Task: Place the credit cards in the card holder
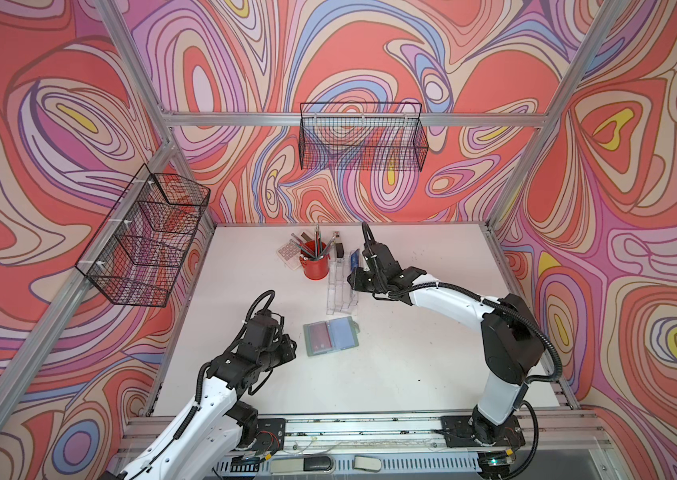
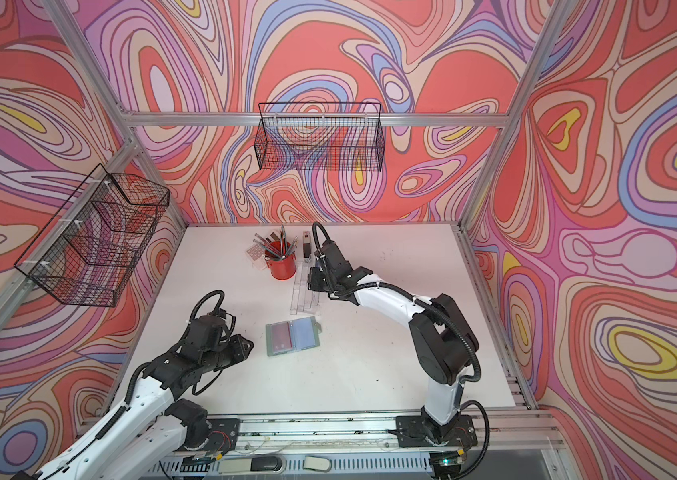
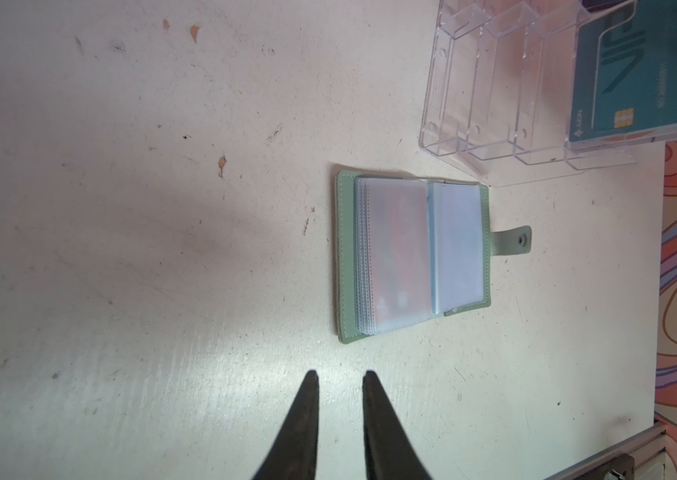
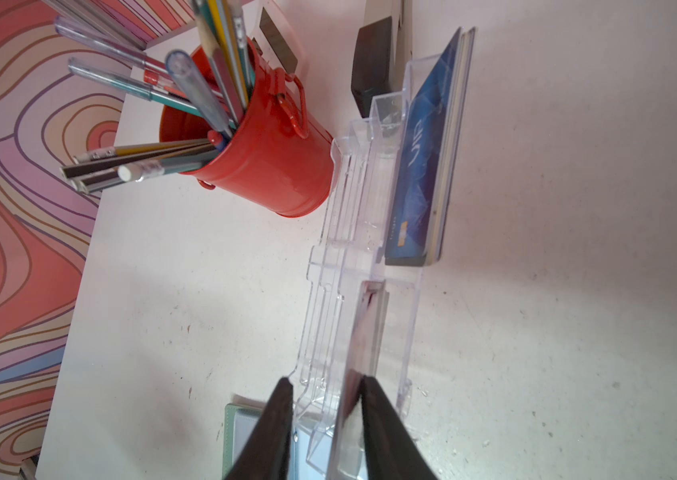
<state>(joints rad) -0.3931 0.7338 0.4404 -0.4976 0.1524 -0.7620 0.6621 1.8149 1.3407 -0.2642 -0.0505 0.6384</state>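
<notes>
Both slightly parted — left gripper point(image 3: 341, 376) empty, right gripper point(image 4: 325, 380) straddling a credit card point(image 4: 366, 324).

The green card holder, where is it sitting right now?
In both top views the card holder lies open near the middle of the table, just in front of the clear stand, right of the left gripper.
</notes>
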